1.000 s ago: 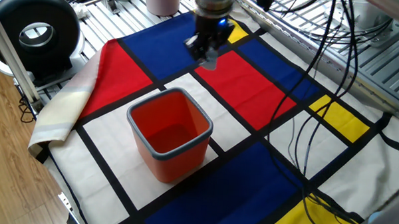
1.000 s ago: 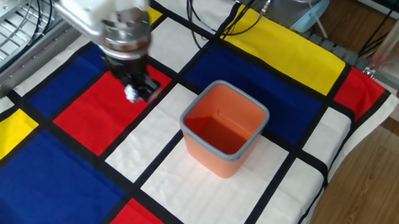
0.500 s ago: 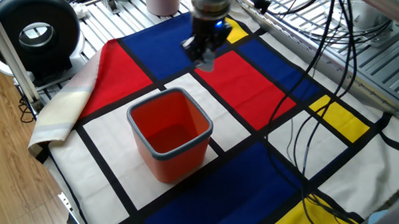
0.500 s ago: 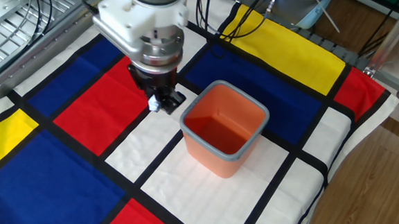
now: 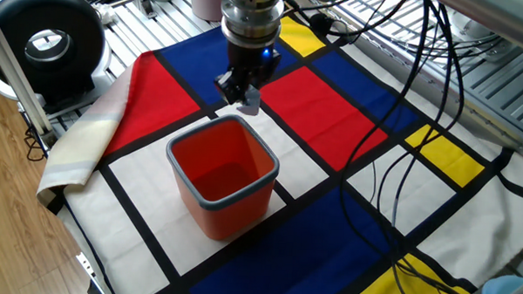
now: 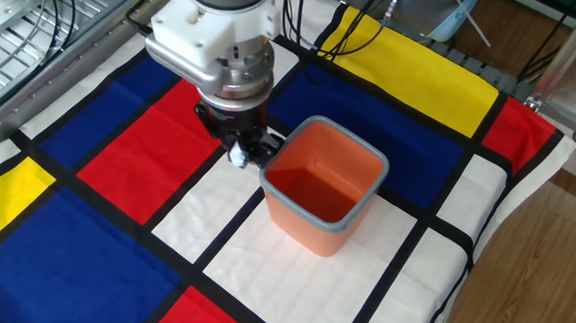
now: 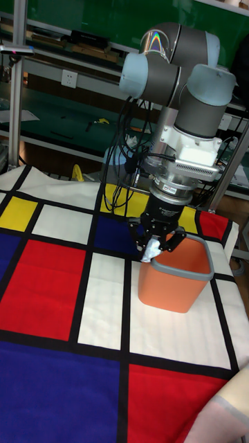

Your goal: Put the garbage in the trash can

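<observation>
The 2 fingers of the gripper (image 5: 243,90) pinch the garbage (image 5: 250,100), a small pale wad held in the air just beside the grey rim of the trash can (image 5: 221,173). Released here, the wad would likely fall on the checked cloth (image 5: 332,115) outside the can, or bounce off the rim.

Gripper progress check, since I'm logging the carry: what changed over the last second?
The gripper, shut on the garbage, travelled across the red panel to the trash can's rim. The trash can stayed put, and nothing has been released.
</observation>
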Robot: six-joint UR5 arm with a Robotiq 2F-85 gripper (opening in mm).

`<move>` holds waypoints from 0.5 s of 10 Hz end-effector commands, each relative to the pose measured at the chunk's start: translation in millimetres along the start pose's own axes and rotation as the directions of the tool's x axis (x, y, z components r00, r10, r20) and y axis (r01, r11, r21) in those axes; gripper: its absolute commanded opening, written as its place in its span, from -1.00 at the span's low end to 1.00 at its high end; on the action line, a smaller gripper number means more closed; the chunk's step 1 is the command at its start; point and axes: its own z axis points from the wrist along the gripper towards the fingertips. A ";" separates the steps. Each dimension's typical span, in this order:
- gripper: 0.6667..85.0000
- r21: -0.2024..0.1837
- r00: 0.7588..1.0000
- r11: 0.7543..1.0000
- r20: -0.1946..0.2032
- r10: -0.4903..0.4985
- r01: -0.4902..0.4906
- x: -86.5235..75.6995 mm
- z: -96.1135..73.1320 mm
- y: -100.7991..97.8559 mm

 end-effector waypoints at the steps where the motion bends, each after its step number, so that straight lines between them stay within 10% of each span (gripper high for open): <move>1: -0.99 -0.036 0.998 0.998 0.023 -0.053 0.054 -5.6 -1.2 9.4; 5: -0.99 -0.016 1.000 1.000 0.013 0.000 0.000 -3.4 -1.1 4.0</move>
